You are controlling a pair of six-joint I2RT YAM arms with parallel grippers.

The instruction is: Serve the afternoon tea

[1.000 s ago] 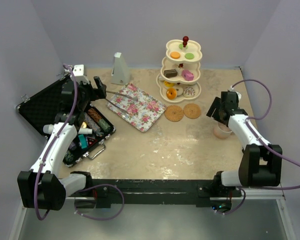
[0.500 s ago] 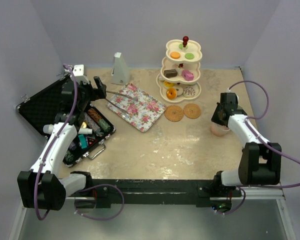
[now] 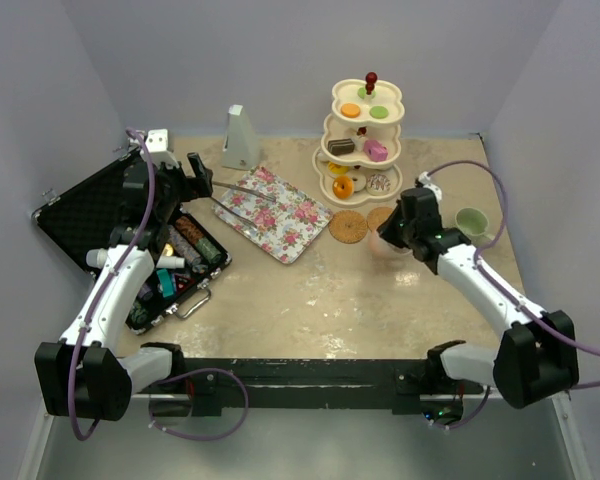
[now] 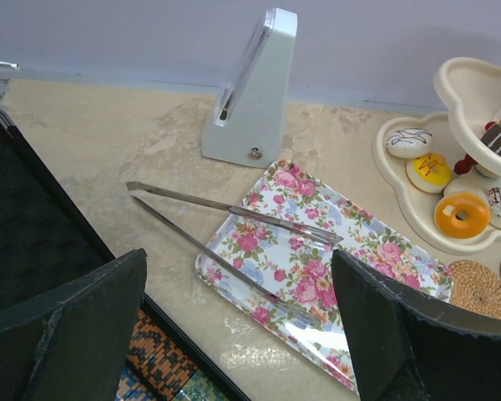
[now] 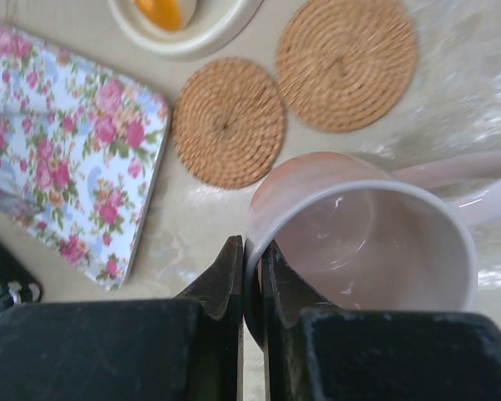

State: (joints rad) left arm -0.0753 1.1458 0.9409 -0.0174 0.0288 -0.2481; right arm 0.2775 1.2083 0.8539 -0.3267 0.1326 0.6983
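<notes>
- The right gripper (image 5: 250,276) is nipped tight on the rim of the pink mug (image 5: 367,242), one finger inside the wall and one outside.
- The mug sits just on the near side of the two woven coasters (image 5: 228,122), on neither of them. I can't tell whether its base touches the tabletop (image 3: 310,290), because the gripper and the cup hide that. Its handle runs off the right edge of the wrist view.
- From above, the pink mug is mostly hidden under the right gripper, and the right-hand coaster is largely covered by it too.
- The green mug (image 3: 471,222) stands alone near the right wall, well apart from the coasters.
- The three-tier stand (image 3: 365,140) is at the back with its red knob (image 3: 371,77) on top. Small donuts and cakes sit on every tier, but they are too small from above to tell apart properly. The left wrist view cuts the stand off at the right edge.
- The left gripper (image 4: 238,267) is spread wide with nothing in it. It hovers over the edge of the black case (image 3: 130,240), whose contents are a jumble I can't sort out.
- Metal tongs (image 4: 225,225) lie with their tips on the floral tray (image 4: 351,276) and their joined end on the tabletop.
- The grey pyramid-shaped object (image 4: 249,92) stands upright behind the tray.
</notes>
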